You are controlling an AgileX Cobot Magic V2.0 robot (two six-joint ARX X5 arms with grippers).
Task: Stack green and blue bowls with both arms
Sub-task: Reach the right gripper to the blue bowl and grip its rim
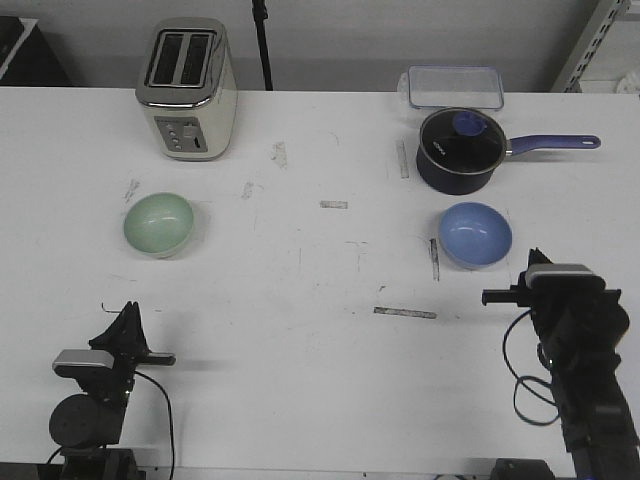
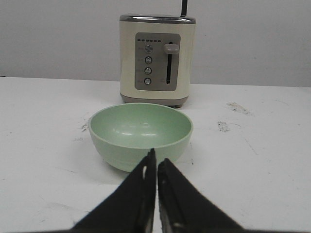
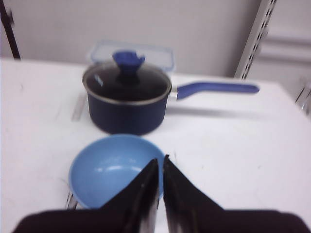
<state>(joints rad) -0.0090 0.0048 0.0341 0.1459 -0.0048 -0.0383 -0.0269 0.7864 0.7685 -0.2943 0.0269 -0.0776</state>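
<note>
The green bowl (image 1: 158, 224) sits upright on the left half of the white tabletop (image 1: 320, 330), in front of the cream toaster (image 1: 188, 88) and apart from it; the blue bowl (image 1: 475, 235) sits upright on the right half, just in front of the dark navy saucepan (image 1: 458, 150) with its glass lid and purple handle; the two bowls lie well apart, with scuffed bare surface and a few strips of tape between them. Behind the saucepan, at the far edge, rests a clear plastic lidded container (image 1: 454, 87).

The left arm (image 1: 92, 395) stands at the near left corner, its tool (image 1: 128, 318) pointing toward the green bowl but short of it; in the left wrist view the left tool (image 2: 156, 165) has its two black fingers (image 2: 143, 194) pressed together with only a thin slit between them, holding nothing, and the green bowl (image 2: 141, 133) lies straight ahead with the toaster (image 2: 157, 58) beyond it.

The right arm (image 1: 585, 370) stands at the near right corner (cables looping beside it); its tool (image 1: 505, 296) lies near the blue bowl's near rim, contact not discernible. In the right wrist view the right tool (image 3: 160, 167) is likewise pressed together and empty, its tips overlapping the blue bowl (image 3: 109, 170) in that picture; the saucepan (image 3: 127, 102) and the container (image 3: 131, 51) stand behind.
</note>
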